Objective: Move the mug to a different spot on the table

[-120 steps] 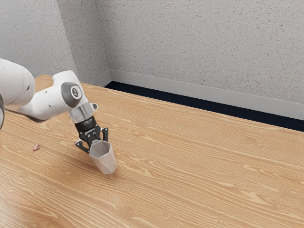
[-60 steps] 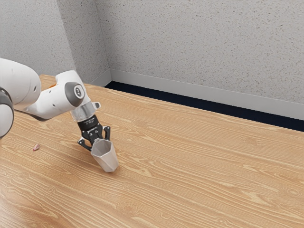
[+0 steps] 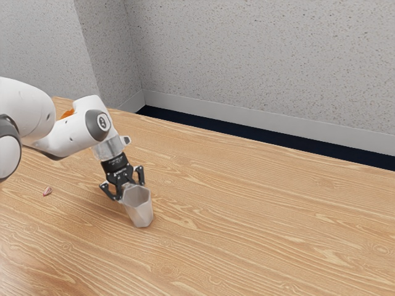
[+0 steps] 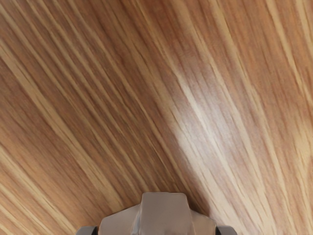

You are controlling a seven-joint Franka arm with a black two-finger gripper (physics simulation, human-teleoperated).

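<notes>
On the table (image 3: 265, 203), mug (image 3: 139, 208) nearly upright, less tilted than before, gripper (image 3: 126, 187) clamped on its rim.

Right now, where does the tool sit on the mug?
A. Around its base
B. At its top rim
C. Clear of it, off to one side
B: in the exterior view the tool is closed at the top rim of the grey mug, whose base points down at the table.
</notes>
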